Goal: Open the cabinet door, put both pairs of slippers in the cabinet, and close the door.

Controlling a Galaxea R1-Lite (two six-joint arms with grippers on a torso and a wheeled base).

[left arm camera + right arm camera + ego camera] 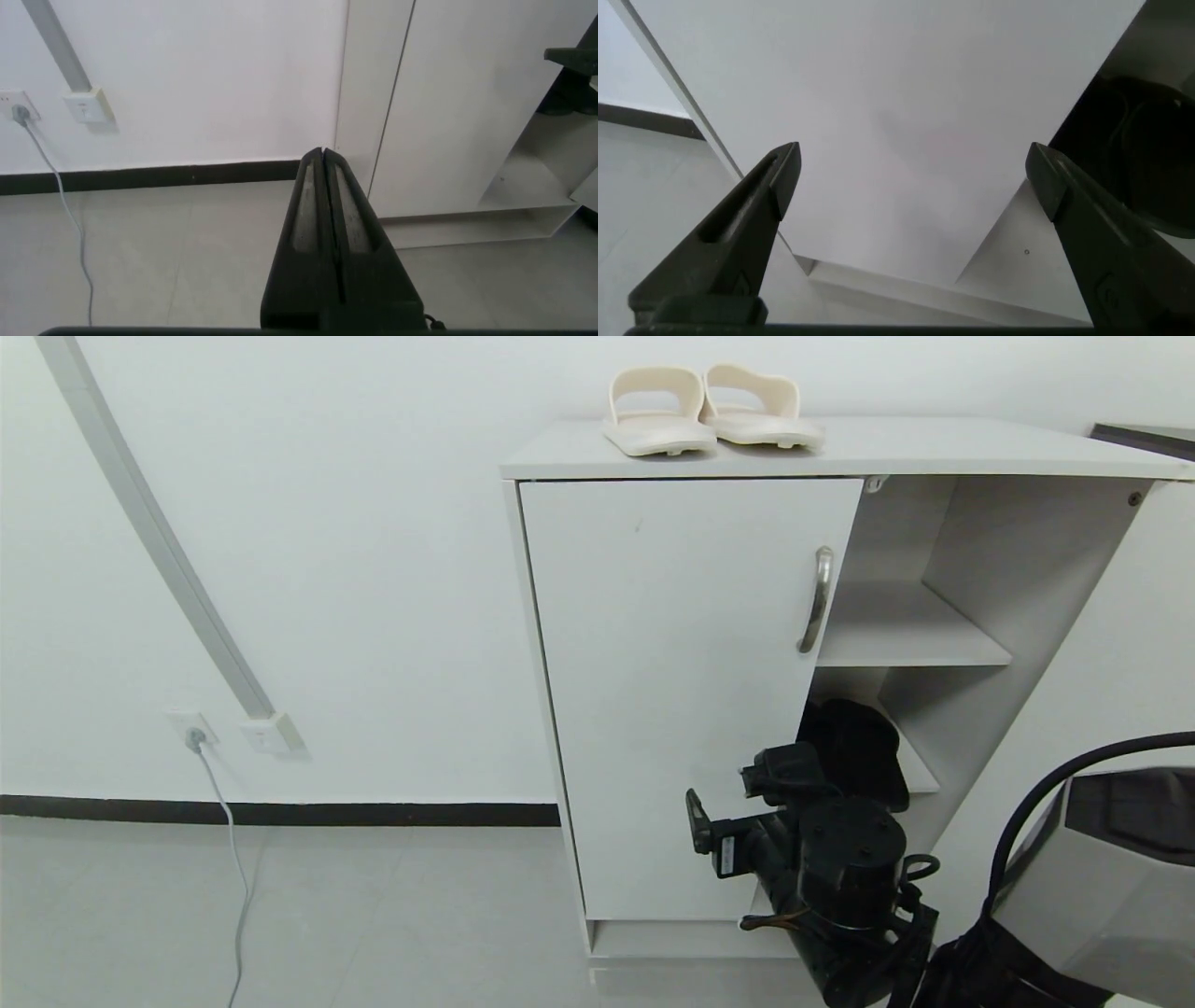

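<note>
A cream pair of slippers [709,411] lies on top of the white cabinet [934,443]. The cabinet's left door [681,691], with a metal handle [817,597], is shut, and the right door [1102,663] stands swung open. A black pair of slippers [859,747] rests on the lower shelf inside, its edge also seen as a black slipper [1148,140]. My right gripper [738,798] [915,187] is open low in front of the shut door, holding nothing. My left gripper [322,159] is shut and empty, off to the cabinet's left above the floor.
An upper shelf [896,635] inside the cabinet is bare. A wall socket [191,728] with a grey cable [238,868] and a slanted conduit [159,541] are on the wall to the left. Grey floor tiles [327,915] spread before the cabinet.
</note>
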